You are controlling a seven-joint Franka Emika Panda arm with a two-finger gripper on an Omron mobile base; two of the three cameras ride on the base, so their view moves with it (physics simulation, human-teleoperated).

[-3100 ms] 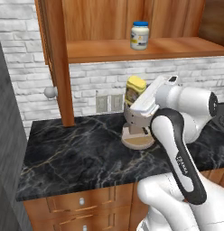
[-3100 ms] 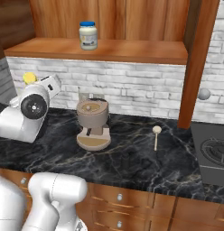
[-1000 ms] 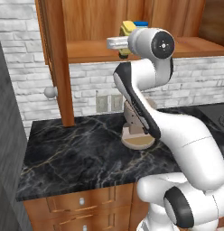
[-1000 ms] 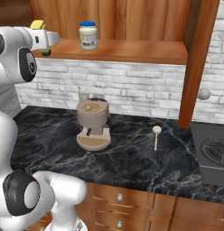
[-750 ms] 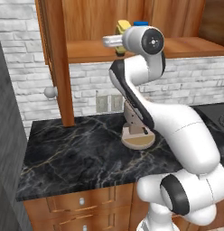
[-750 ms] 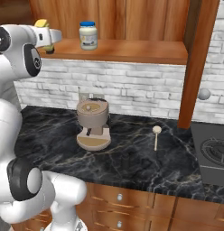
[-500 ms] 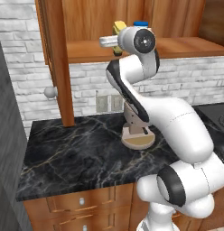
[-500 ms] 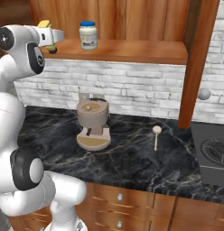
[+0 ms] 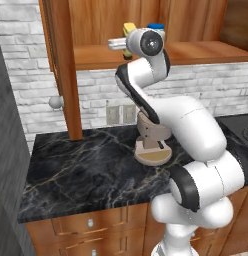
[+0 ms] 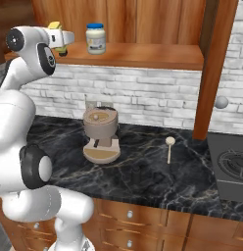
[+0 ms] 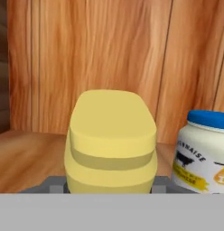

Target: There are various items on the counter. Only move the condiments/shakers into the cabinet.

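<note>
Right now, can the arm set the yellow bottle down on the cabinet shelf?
Probably yes. The gripper holds the yellow bottle at the shelf, bare wood on one side, the white jar on the other.

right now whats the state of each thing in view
yellow squeeze bottle: held in the end effector, at the shelf
white jar: upright on the cabinet shelf, blue lid on
cabinet: door open
wooden spoon: lying flat on the counter

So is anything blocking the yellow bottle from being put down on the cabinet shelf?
Nothing visible. The gripper holds the yellow bottle over the shelf, which is bare in front of it. The white jar stands beside the bottle on the shelf, not in its way.
</note>
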